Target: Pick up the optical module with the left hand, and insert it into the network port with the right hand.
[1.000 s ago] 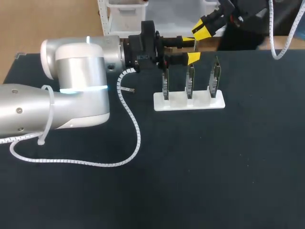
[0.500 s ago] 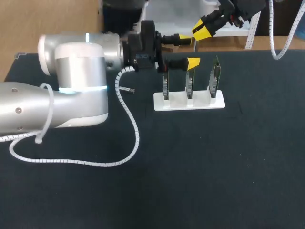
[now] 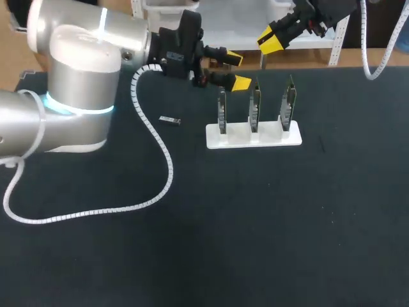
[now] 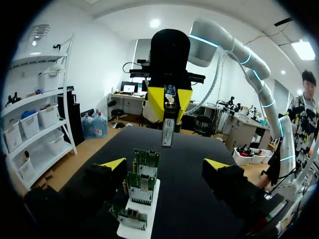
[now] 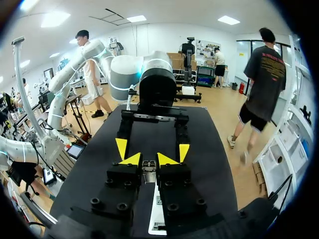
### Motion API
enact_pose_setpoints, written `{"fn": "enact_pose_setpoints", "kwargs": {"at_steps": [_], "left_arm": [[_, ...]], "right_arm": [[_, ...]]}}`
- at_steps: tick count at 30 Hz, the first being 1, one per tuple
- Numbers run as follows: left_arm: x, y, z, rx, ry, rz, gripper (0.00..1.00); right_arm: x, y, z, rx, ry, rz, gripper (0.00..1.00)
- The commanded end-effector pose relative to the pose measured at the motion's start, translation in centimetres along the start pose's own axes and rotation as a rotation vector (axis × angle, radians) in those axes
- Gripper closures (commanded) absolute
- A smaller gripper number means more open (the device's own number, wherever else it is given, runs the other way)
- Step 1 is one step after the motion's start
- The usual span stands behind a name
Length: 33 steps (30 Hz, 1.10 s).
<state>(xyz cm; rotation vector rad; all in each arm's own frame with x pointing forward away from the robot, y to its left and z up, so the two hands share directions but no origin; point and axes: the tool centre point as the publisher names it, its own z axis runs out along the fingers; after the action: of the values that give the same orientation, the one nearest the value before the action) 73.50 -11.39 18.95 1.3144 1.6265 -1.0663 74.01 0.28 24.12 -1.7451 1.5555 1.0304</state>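
Observation:
My right gripper (image 3: pixel 271 39) hangs above the far side of the white stand (image 3: pixel 254 135) and is shut on a slim optical module (image 4: pixel 168 132), which points down from its yellow tips. In the right wrist view the module (image 5: pixel 148 172) sits pinched between the fingers. The stand carries three upright green boards (image 3: pixel 255 105) with network ports. My left gripper (image 3: pixel 237 70) is open and empty, level with the boards' tops just left of them. In the left wrist view its gripper (image 4: pixel 165 164) straddles the row of boards (image 4: pixel 142 181), facing my right gripper (image 4: pixel 169 102).
A second small module (image 3: pixel 169 120) lies flat on the black table (image 3: pixel 255 224), left of the stand. My left arm's white cable (image 3: pixel 160 153) loops over the table's left half. The white stand (image 5: pixel 159 214) shows under my right gripper.
My left gripper opened fully and drew back to the left, away from my right gripper. The right gripper stayed put, still shut on the module.

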Motion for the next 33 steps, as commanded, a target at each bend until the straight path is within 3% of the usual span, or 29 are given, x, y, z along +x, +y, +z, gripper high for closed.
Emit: {"fn": "enact_pose_setpoints", "kwargs": {"at_steps": [1, 15, 18, 26, 33], "left_arm": [[0.1, -0.4, -1.2, -0.013, 0.17, -0.014, 0.0], [0.7, 0.5, -2.5, -0.04, 0.258, 0.016, 0.0], [0.7, 0.6, -2.5, -0.063, 0.203, 0.015, 0.0], [0.7, 0.6, -2.5, -0.063, 0.203, 0.015, 0.0], [0.7, 0.6, -2.5, -0.063, 0.203, 0.015, 0.0]], "right_arm": [[0.0, 0.0, 0.0, 0.001, 0.001, 0.0, 1.0], [0.0, 0.0, 0.0, 0.001, 0.001, 0.0, 1.0], [0.0, 0.0, 0.0, 0.001, 0.001, 0.0, 1.0], [0.0, 0.0, 0.0, 0.001, 0.001, 0.0, 1.0], [1.5, 0.3, 0.9, -0.021, 0.101, -0.005, 1.0]]}}
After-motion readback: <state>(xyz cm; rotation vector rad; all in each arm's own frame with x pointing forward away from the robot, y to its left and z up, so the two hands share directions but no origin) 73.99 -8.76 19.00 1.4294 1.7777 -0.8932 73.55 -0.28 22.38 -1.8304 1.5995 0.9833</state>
